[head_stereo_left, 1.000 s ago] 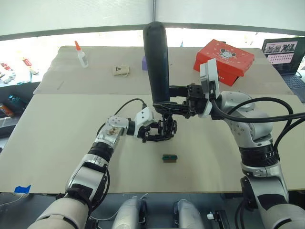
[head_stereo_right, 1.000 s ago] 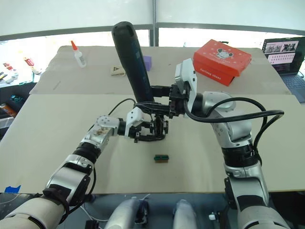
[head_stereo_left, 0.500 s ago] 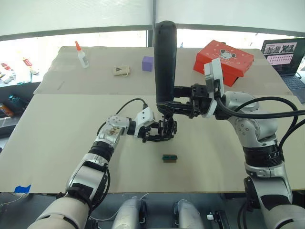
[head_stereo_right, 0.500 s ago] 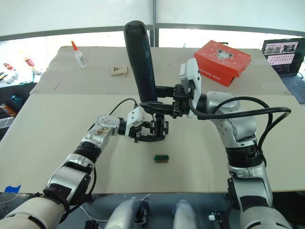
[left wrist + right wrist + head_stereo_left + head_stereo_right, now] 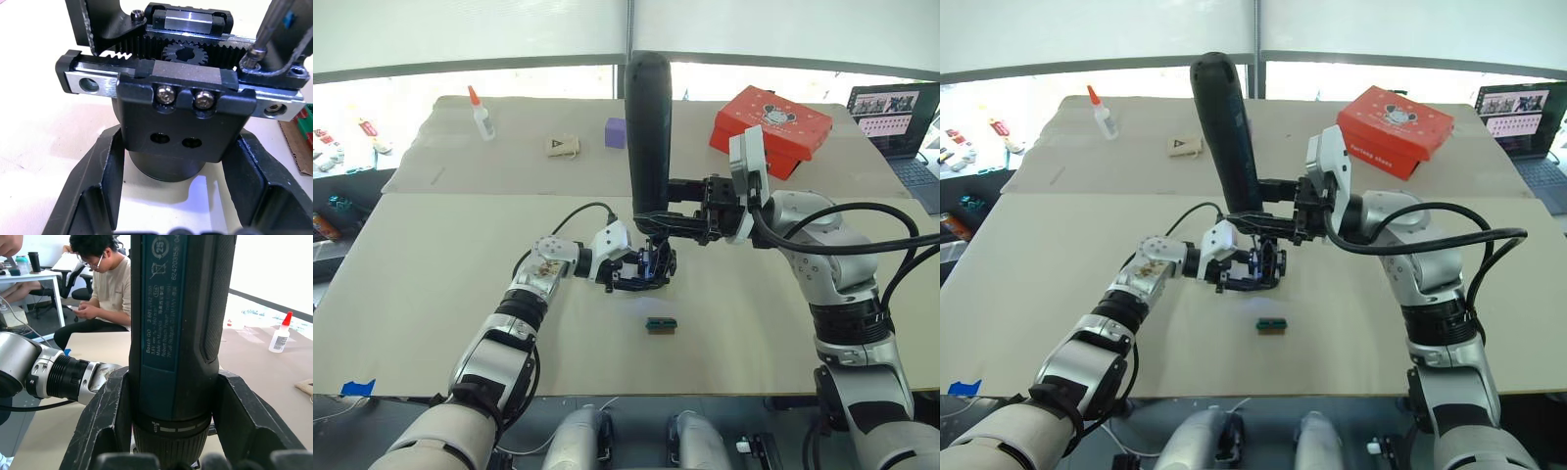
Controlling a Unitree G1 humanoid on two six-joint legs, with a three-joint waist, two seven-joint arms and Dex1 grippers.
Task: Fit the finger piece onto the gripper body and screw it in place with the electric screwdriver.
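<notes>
The gripper body (image 5: 178, 112), a matt black assembly with a toothed rack, a small pinion and bright steel rails, sits just above the tabletop (image 5: 431, 284) near its centre, clamped between the jaws of the left gripper (image 5: 628, 269), whose black fingers (image 5: 95, 186) press its round base from both sides. The finger piece (image 5: 281, 58) lies on the rail at the body's near end, and the thin metal bit of the electric screwdriver (image 5: 648, 132) is touching a screw head there. The screwdriver's thick, rubbery black handle stands nearly upright, tipped slightly toward 11 o'clock, with the right gripper (image 5: 690, 223) closed around its lower collar. The main risk, as I judge it, is the bit camming out of the small screw head: the tall handle gives much leverage, so a slight lean could skate the bit across the smooth plastic or twist the body in the left jaws. At 6 o'clock from the body lies a small green-topped block (image 5: 661, 324); a red box (image 5: 773, 122) sits at 2 o'clock.
</notes>
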